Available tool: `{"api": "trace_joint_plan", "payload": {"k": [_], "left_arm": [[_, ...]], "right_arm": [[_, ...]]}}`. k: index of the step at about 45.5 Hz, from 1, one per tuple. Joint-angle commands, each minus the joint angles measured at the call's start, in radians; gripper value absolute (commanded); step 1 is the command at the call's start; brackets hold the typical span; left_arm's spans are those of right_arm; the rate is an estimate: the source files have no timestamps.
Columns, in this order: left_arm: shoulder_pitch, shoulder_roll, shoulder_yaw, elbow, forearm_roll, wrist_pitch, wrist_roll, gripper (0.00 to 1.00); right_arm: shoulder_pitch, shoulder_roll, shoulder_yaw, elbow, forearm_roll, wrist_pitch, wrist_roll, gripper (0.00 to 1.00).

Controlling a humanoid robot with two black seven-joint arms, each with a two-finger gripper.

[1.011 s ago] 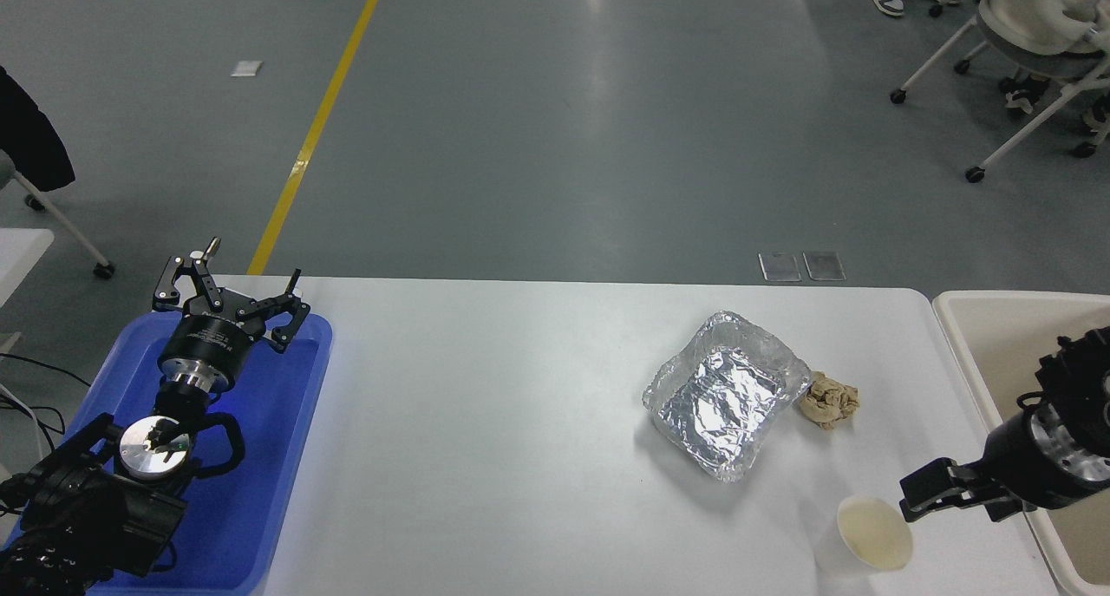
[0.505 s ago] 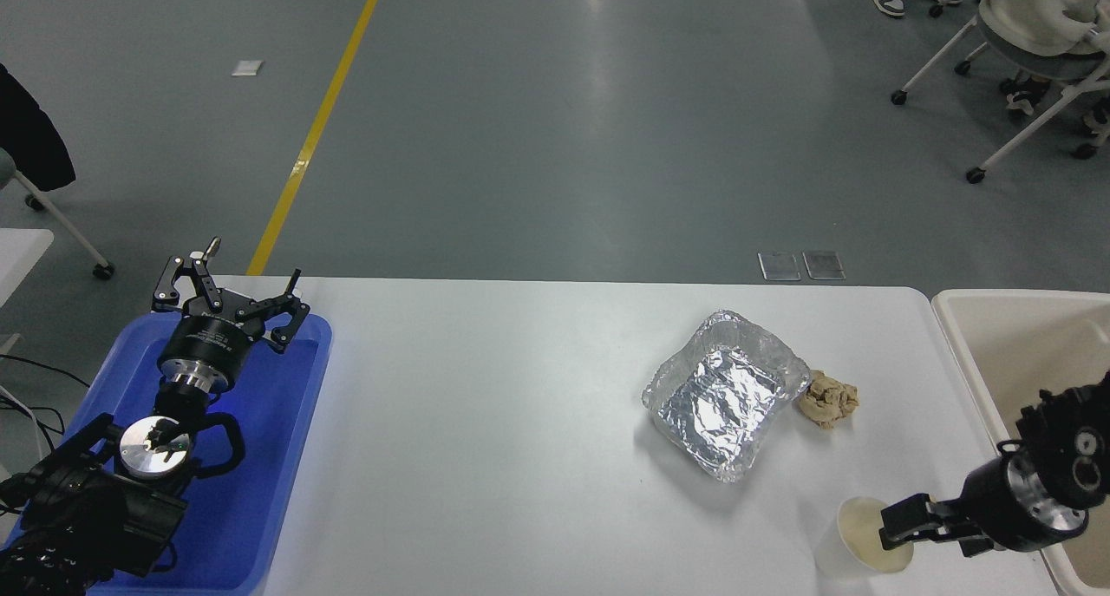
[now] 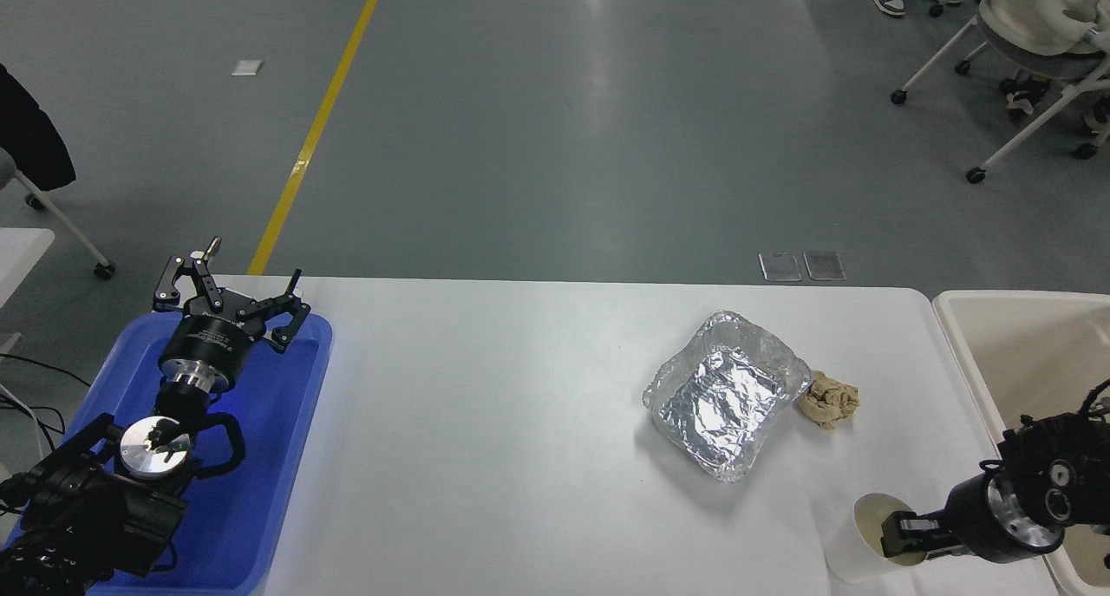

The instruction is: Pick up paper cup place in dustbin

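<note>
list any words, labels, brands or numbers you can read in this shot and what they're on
None can be read.
Left gripper: small pale print on its round black body, too blurred to read.
Paper cup, foil tray, dustbin, blue tray: no print visible.
Floor: a yellow line only, no lettering.

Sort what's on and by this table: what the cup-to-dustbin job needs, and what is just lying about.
Job:
paper cup, near right table edge
dustbin, beside the table's right end
right gripper, at the cup's mouth

Lying about:
foil tray
brown paper wad beside it
blue tray, under the parked left gripper
</note>
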Motion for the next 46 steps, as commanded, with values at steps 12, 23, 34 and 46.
{"api": "trace_joint_plan", "payload": {"k": [12, 23, 34, 46], "left_arm": [[0.001, 0.000, 0.000, 0.000, 0.001, 0.000, 0.000, 1.00], [0.001, 0.000, 0.000, 0.000, -0.001, 0.000, 0.000, 1.00], [0.001, 0.000, 0.000, 0.000, -0.001, 0.001, 0.000, 1.00], [0.001, 0.000, 0.000, 0.001, -0.001, 0.001, 0.000, 1.00]], "right_arm": [[0.266, -0.073, 0.000, 0.037, 0.004, 0.041, 0.014, 0.00], [0.485, -0.151, 0.003, 0.048, 0.017, 0.165, 0.014, 0.00], [0.616, -0.252, 0.097, 0.046, 0.019, 0.302, 0.009, 0.00], [0.689, -0.335, 0.169, 0.037, 0.019, 0.398, 0.003, 0.00]]}}
